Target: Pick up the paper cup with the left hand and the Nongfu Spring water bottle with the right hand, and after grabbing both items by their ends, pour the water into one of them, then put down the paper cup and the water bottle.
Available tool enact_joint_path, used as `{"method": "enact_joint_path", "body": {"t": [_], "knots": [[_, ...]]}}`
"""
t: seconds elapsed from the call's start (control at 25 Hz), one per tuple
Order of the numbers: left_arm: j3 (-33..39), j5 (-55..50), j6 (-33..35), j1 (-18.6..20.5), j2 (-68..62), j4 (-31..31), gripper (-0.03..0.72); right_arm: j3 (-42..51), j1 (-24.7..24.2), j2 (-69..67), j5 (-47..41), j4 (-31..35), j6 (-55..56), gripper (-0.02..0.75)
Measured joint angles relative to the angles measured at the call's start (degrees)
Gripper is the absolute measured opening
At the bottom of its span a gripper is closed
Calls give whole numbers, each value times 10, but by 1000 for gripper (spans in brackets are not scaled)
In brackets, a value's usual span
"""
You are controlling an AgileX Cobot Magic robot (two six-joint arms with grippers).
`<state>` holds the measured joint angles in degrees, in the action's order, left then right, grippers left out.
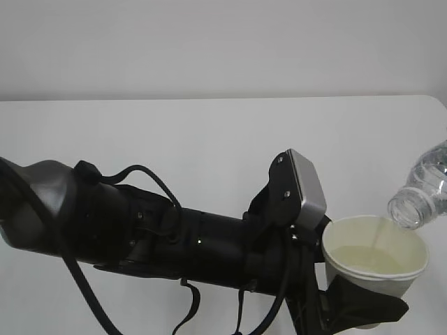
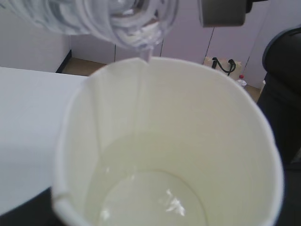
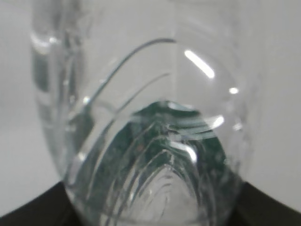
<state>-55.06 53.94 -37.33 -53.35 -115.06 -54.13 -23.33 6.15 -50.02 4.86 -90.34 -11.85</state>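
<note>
Trickling from bottle (image 1: 422, 188) into cup (image 1: 375, 262): water (image 2: 150, 197).

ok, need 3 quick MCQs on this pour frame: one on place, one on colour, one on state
1. The bottle mouth is:
A. over the cup's rim
B. inside the cup
C. on the table

2. The inside of the cup is:
A. blue
B. pale cream
C. black

3. The cup is:
A. empty
B. full to the rim
C. partly filled

Key: A, the tilted mouth hangs above the right rim; B, the inner wall looks cream in the left wrist view; C, water stands partway up the cup.
</note>
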Motion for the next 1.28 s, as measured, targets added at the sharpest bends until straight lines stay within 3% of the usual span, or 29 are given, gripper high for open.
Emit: {"method": "enact_joint_path", "body": {"t": [1.28], "knots": [[0, -3, 0, 0, 0, 0, 463, 0, 0, 0, -1, -15, 0, 418]]}}
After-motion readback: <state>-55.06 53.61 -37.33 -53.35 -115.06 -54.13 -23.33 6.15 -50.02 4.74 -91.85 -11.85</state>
